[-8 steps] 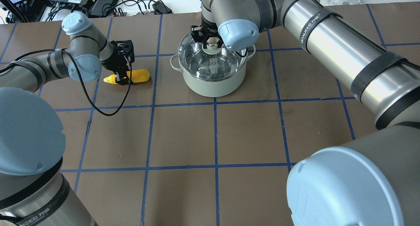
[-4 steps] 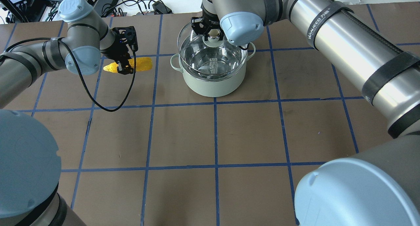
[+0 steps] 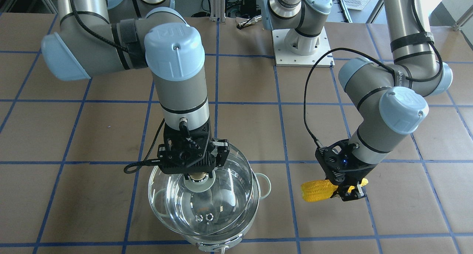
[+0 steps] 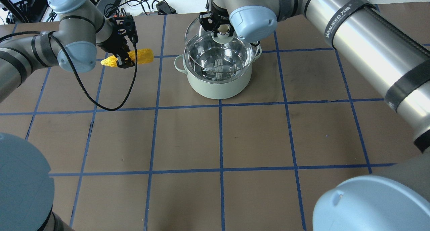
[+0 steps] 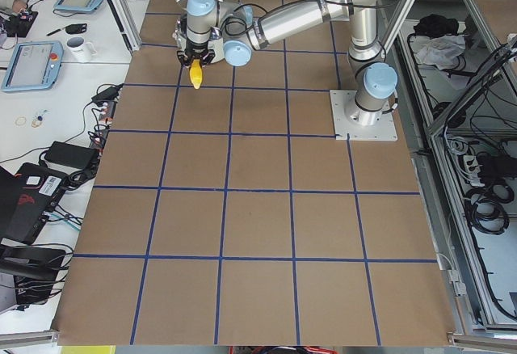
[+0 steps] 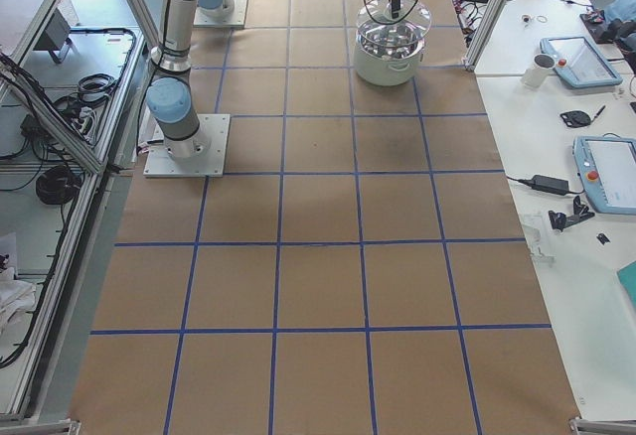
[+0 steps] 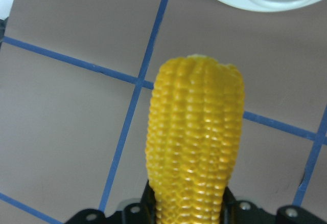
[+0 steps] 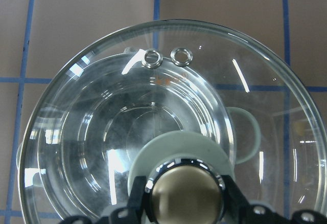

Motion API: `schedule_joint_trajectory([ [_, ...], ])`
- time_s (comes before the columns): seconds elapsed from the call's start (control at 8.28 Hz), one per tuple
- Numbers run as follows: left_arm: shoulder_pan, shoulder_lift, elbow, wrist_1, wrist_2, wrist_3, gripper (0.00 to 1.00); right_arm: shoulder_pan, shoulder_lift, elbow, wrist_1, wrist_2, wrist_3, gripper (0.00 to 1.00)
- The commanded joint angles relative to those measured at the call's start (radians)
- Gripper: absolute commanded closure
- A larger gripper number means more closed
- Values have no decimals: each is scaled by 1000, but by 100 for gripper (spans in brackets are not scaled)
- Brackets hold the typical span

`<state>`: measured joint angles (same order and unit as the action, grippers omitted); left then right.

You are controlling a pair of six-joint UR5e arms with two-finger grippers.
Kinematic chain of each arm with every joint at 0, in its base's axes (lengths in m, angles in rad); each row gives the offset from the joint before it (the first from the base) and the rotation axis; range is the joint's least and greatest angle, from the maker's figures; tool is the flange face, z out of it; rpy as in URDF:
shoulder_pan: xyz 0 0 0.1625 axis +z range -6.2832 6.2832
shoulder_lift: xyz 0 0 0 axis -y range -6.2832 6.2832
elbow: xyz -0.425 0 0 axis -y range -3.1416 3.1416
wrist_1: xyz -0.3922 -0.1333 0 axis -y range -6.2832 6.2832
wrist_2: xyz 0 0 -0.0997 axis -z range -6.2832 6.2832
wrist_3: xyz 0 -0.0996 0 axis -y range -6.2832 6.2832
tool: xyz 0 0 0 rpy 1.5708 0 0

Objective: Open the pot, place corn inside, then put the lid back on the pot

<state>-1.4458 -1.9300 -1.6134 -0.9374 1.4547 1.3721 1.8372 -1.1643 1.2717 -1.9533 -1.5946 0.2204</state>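
Pot (image 4: 218, 86): mint outside, shiny and empty inside, set on the worktop (image 4: 255, 137); opening is still under way.
Lid (image 3: 229, 187): clear dome, held above the pot, knob gripped by the right jaws.
Corn (image 4: 141, 55): yellow, tapered, clamped in the left jaws, held aloft beside the pot.
Next: corn to be carried over the rim and lowered; more lid clearance is needed.

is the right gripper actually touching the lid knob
Touching. The right wrist-mounted view shows the right gripper with a finger pressed against each side of the metallic knob of the lid, and no gap shows.
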Motion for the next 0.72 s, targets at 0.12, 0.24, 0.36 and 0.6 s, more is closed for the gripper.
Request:
schedule_joint_trajectory([
  [0.12,-94,52,74,11,61,-155,100,-162,-239,142,123,12,-174,66],
  [0.24,-128,45,102,12,61,-209,100,-208,-279,165,160,10,-269,66],
  [0.36,-163,40,107,23,59,-278,100,-241,-294,167,204,13,-306,67],
  [0.6,-227,2,107,121,52,-310,100,-257,-304,170,228,12,-332,67],
])
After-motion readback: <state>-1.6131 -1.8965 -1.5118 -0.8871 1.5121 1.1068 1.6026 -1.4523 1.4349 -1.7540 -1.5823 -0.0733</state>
